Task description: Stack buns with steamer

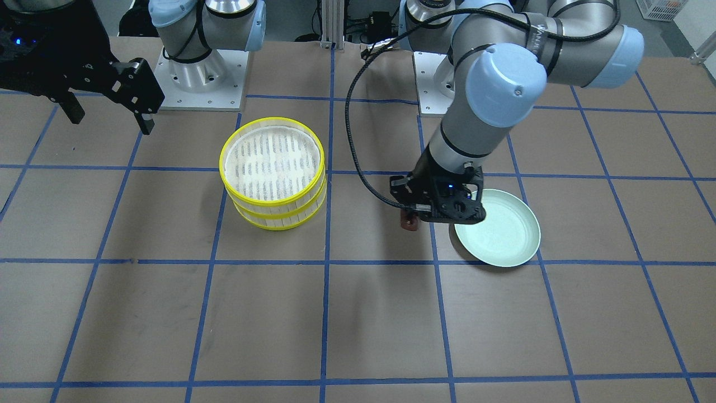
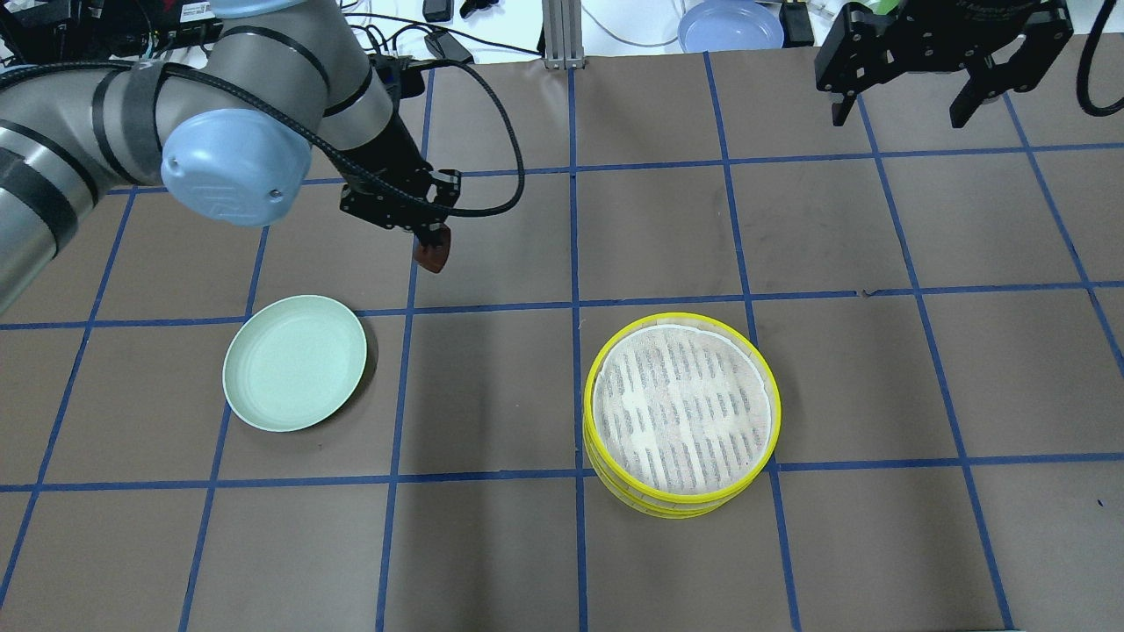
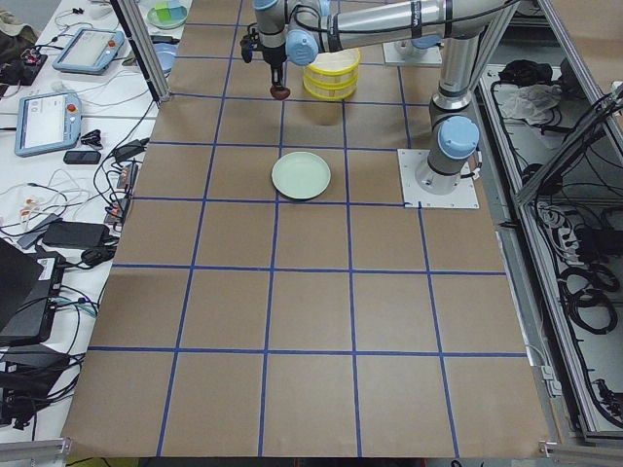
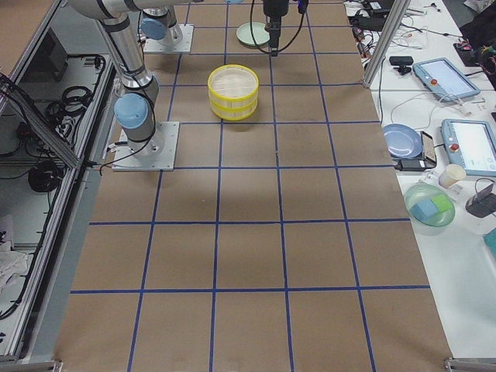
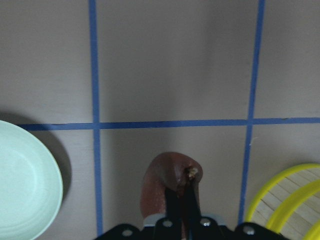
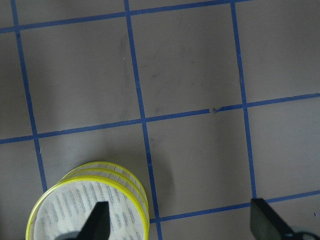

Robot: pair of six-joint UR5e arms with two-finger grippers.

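Observation:
My left gripper is shut on the dark reddish-brown bun and holds it above the table, between the plate and the steamer. The bun also shows in the front view and the left wrist view. The steamer is two yellow-rimmed trays stacked one on the other; the top tray's slatted floor is bare. The cream bun is hidden. My right gripper is open and empty, high above the table's far right; its fingers are well away from the steamer.
An empty pale green plate lies on the table left of the steamer, close beside my left gripper in the front view. A blue bowl sits beyond the far edge. Arm bases stand at the robot's side.

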